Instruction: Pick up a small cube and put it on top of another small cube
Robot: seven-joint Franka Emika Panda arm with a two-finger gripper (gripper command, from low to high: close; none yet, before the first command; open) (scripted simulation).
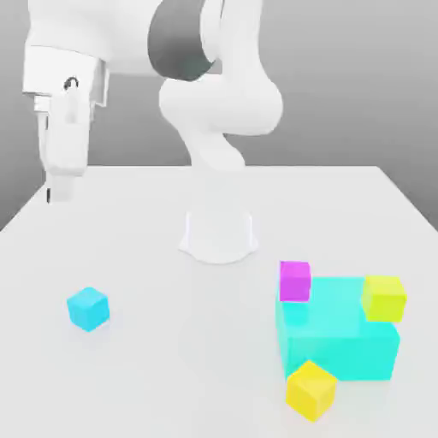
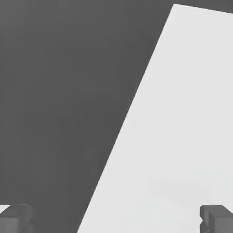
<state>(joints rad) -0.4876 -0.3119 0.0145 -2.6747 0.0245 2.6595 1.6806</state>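
Observation:
The small sky-blue cube [image 1: 87,308] rests alone on the white table [image 1: 171,359], toward the exterior view's left. A magenta cube [image 1: 294,281] and a lime-yellow cube [image 1: 383,297] sit at the large turquoise block [image 1: 338,342]; whether they rest on it or behind it I cannot tell. A yellow cube [image 1: 310,390] lies at that block's front. My gripper [image 1: 58,190] hangs high over the table's far left edge, well behind the sky-blue cube. In the hand view the gripper [image 2: 116,220] is open, its grey fingertips [image 2: 16,218] wide apart with nothing between them.
The arm's white base [image 1: 218,235] stands at the middle back of the table. In the hand view the table's edge [image 2: 132,118] runs diagonally, with dark floor [image 2: 59,100] beyond it.

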